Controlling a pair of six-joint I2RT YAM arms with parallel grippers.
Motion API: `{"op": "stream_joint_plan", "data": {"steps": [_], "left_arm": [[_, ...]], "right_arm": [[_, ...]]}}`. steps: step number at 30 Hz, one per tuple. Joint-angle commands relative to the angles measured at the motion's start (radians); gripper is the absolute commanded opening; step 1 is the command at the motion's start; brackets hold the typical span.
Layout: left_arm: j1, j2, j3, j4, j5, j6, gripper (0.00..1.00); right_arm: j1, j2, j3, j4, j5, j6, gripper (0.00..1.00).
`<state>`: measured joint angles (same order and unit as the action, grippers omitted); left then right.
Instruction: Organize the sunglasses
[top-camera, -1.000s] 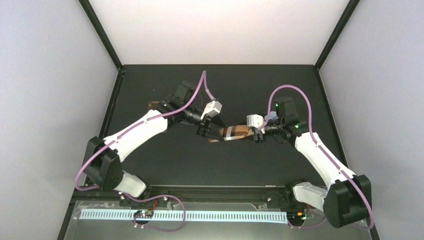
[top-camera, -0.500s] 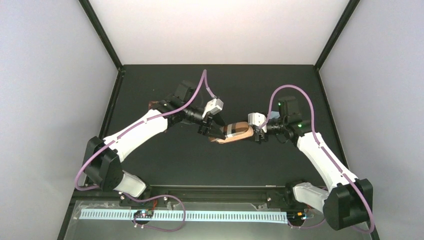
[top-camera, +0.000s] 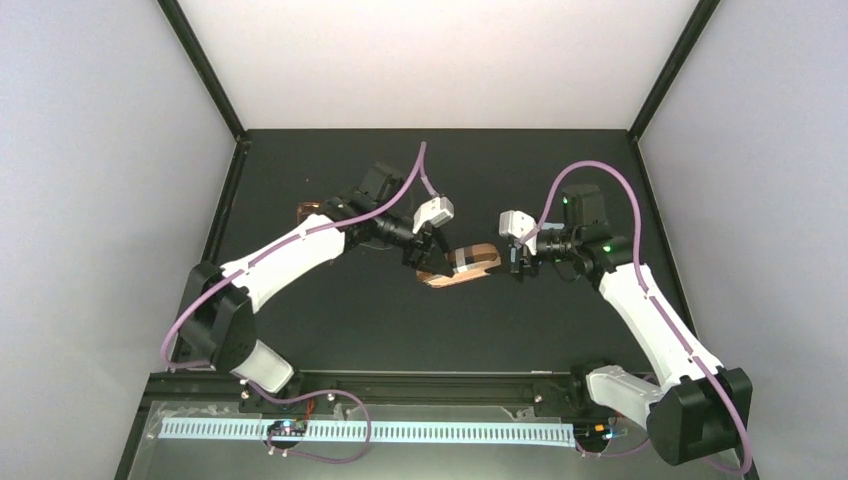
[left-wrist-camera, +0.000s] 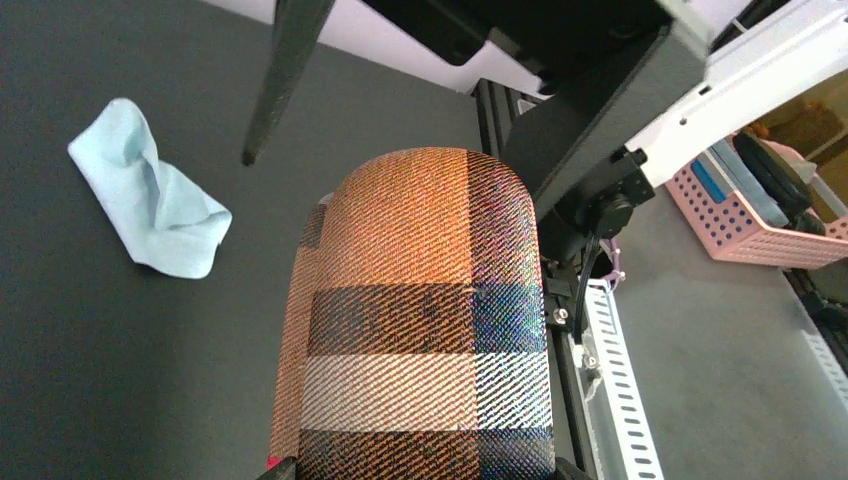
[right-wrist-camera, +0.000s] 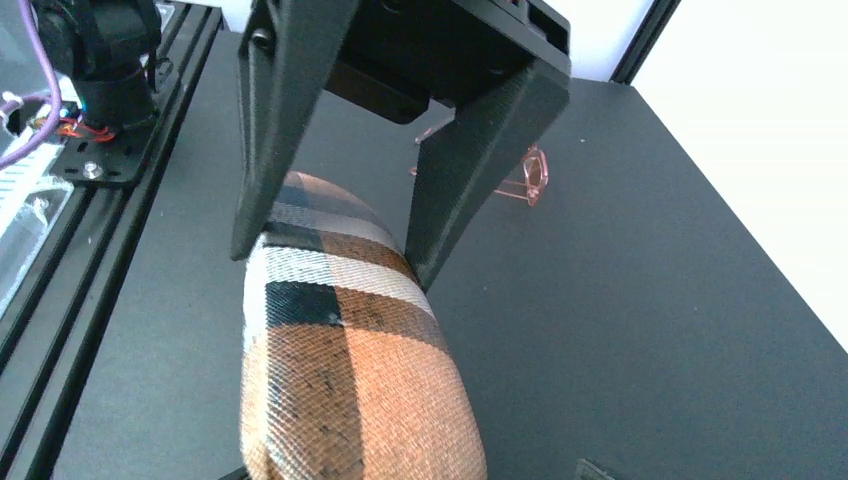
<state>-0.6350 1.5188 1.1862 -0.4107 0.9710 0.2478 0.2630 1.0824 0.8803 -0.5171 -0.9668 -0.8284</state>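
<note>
The sunglasses (right-wrist-camera: 522, 180), a thin reddish pair, lie on the black table beyond the left arm; in the top view they (top-camera: 308, 211) peek out behind that arm. My left gripper (top-camera: 432, 260) is shut on one end of the brown plaid case (top-camera: 470, 263), which it holds above the table. In the left wrist view the case (left-wrist-camera: 420, 320) fills the space between the left gripper's (left-wrist-camera: 418, 470) jaws. My right gripper (top-camera: 516, 262) is open at the case's other end. Its jaws stand clear of the case (right-wrist-camera: 350, 400) in the right wrist view.
A small light-blue cloth (left-wrist-camera: 150, 205) lies crumpled on the table beside the right gripper. The table's metal front rail (left-wrist-camera: 610, 380) runs along the near edge. A pink basket (left-wrist-camera: 770, 220) sits beyond the table.
The right gripper has opened, let go of the case's end and drawn back to the right. The left arm has shifted a little right, still holding the case.
</note>
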Motion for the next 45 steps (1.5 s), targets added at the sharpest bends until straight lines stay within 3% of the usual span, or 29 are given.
{"op": "stream_joint_plan", "data": {"steps": [1, 8, 19, 35, 39, 45], "left_arm": [[0.004, 0.077, 0.087, -0.071, 0.036, -0.04, 0.01], [0.011, 0.252, 0.224, -0.252, 0.106, -0.037, 0.01], [0.013, 0.357, 0.263, -0.288, 0.199, -0.049, 0.03], [0.024, 0.457, 0.295, -0.299, 0.326, -0.097, 0.11], [0.027, 0.468, 0.296, -0.298, 0.33, -0.101, 0.19], [0.049, 0.453, 0.281, -0.255, 0.318, -0.143, 0.51]], "right_arm": [[-0.004, 0.012, 0.029, -0.047, 0.044, -0.083, 0.78], [0.014, 0.029, 0.025, -0.057, 0.087, -0.17, 0.65], [0.042, 0.133, 0.015, -0.102, 0.12, -0.291, 0.48], [0.069, 0.117, -0.089, 0.02, 0.184, -0.281, 0.19], [0.069, 0.11, -0.093, 0.031, 0.182, -0.272, 0.12], [0.068, 0.104, -0.097, 0.026, 0.186, -0.268, 0.02]]}}
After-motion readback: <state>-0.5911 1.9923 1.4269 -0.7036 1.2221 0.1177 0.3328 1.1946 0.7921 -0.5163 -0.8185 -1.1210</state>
